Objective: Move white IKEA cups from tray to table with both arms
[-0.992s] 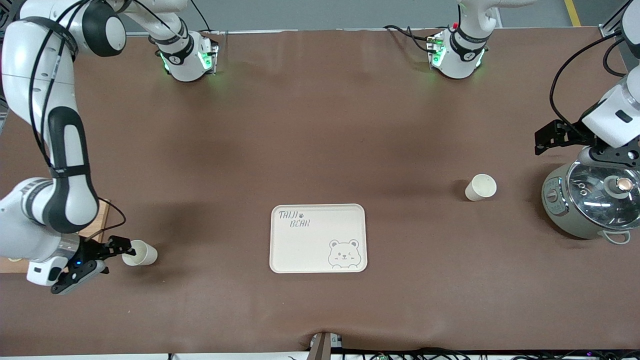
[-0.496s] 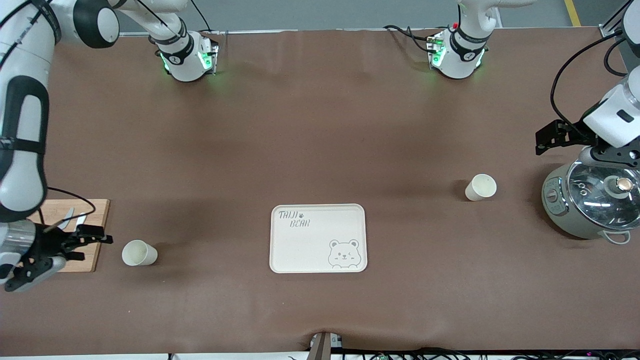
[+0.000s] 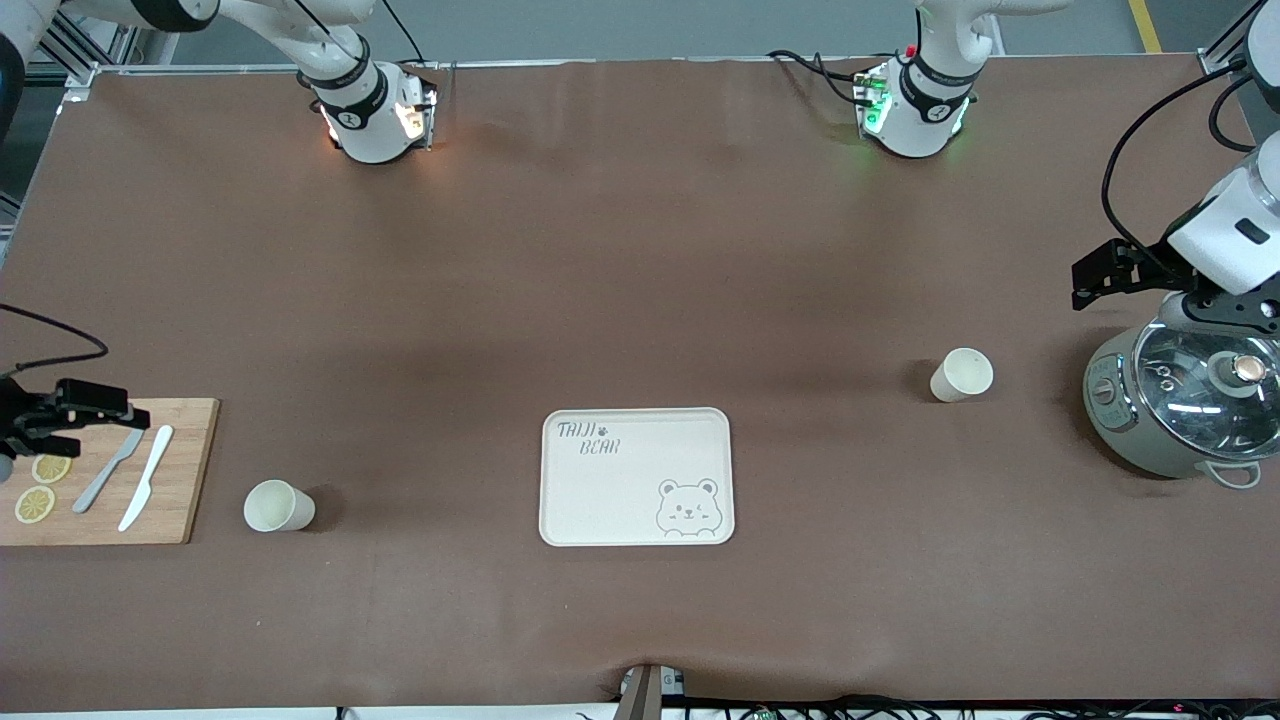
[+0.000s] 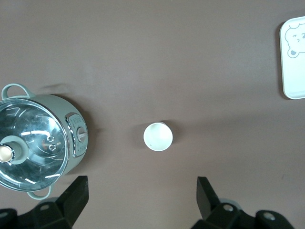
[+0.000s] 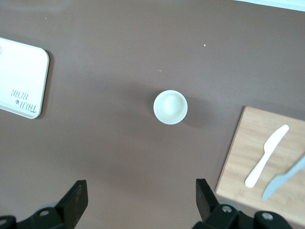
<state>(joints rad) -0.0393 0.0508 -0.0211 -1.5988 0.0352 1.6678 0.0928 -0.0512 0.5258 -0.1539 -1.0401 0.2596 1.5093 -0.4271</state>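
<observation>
Brown table (image 3: 640, 250): both white cups (image 3: 279, 505) (image 3: 961, 374) are left upright outside the bear-printed tray (image 3: 600, 490). Right gripper (image 5: 138, 202) is held open over the cutting board's (image 3: 185, 470) edge; left gripper (image 4: 140, 202) open above the pot (image 3: 1120, 400).

Front view: high camera facing the robots' bases, looking down over the whole table (image 3: 640, 250).
Left wrist view: straight down from well above, over one white cup (image 4: 157, 136) and the lidded pot (image 4: 38, 138).
Right wrist view: straight down over the other cup (image 5: 170, 107) and cutting board (image 5: 267, 162).
Shared by all three views: the bear-printed tray (image 3: 636, 476).
</observation>
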